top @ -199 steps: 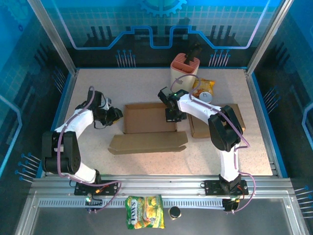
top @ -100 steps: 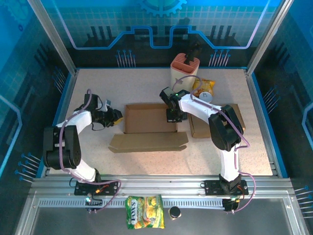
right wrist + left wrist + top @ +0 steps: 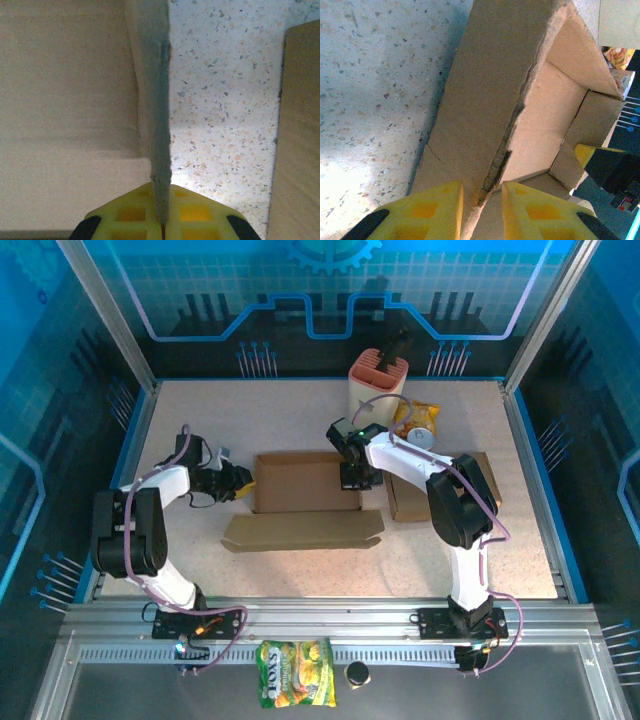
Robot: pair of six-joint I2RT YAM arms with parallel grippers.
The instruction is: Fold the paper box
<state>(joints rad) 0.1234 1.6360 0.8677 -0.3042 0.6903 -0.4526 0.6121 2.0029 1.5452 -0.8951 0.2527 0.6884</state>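
The left gripper [image 3: 482, 200] was closing on one side wall of the paper box [image 3: 300, 480] between its fingers. The right gripper [image 3: 161, 220] clamped the opposite wall, probably to hold both upright. The box lay between them.

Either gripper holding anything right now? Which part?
Right gripper is shut on the paper box, pinching its right side wall's top edge. Left gripper straddles the left wall; it is not yet clamped.
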